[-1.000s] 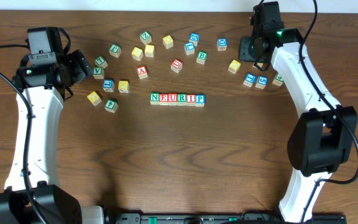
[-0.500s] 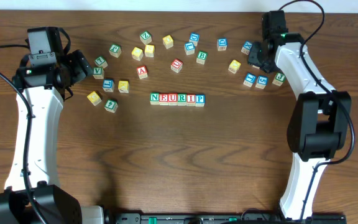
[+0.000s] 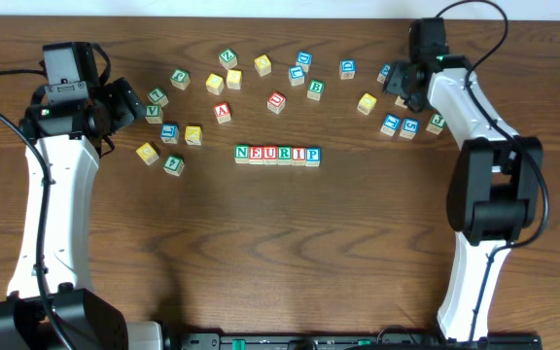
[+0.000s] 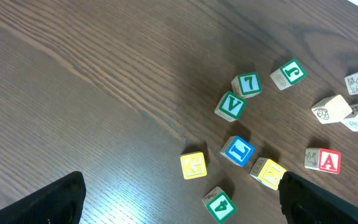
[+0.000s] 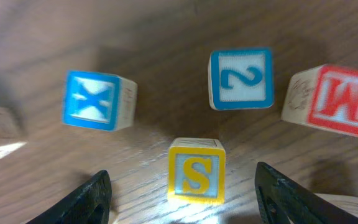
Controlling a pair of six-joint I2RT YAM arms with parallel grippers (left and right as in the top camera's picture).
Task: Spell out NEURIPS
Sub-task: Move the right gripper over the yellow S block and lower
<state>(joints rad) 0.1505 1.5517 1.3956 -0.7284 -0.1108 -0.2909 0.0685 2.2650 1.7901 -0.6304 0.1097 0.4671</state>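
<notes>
The right gripper [image 5: 181,180] is spread wide, with the yellow S cube [image 5: 196,172] on the tabletop [image 5: 166,93] between its fingers. The NEURIP row [image 3: 277,155] lies mid-tabletop, well apart. The left gripper [image 4: 182,183] is also wide.

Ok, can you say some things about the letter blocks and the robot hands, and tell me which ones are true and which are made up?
The middle row spells NEURIP, with no S yet. True.
The yellow S cube sits between the open fingers of the right gripper. True.
The left gripper holds the red A cube. False: it is open and empty, and the A lies apart from it.
The X cube is red. False: it is blue.
</notes>
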